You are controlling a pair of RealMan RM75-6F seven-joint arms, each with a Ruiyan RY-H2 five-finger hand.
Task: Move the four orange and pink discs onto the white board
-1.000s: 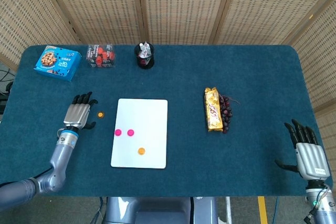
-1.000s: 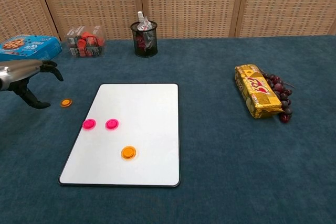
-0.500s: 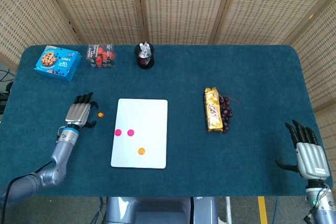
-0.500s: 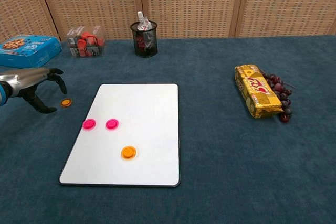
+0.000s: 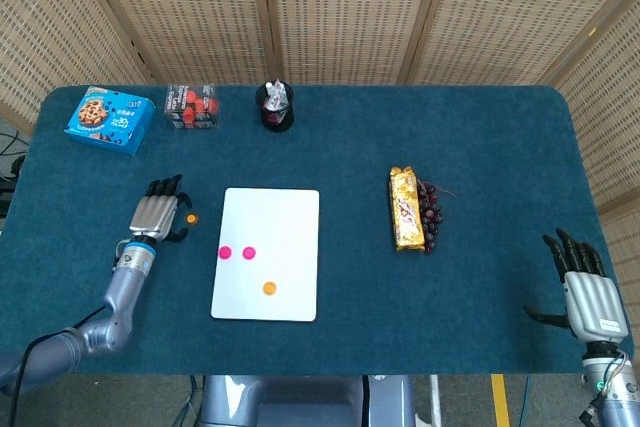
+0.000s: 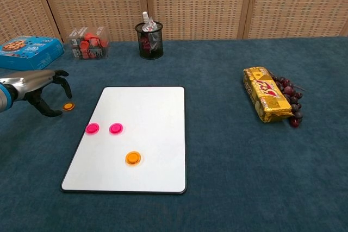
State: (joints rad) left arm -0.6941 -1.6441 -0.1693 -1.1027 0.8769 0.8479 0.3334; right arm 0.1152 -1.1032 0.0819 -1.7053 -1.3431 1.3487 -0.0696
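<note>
Left hand [image 6: 41, 88] is hovering with fingers apart over the last orange disc [image 6: 68, 106] on the bench | three discs are lying on the white board [image 5: 290, 209] | right hand [image 5: 585, 292] is resting apart, holding nothing | risk: fingers could nudge the flat disc away.

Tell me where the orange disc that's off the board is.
In both views the stray orange disc lies on the blue table, just left of the white board, under the left hand's fingers.
</note>
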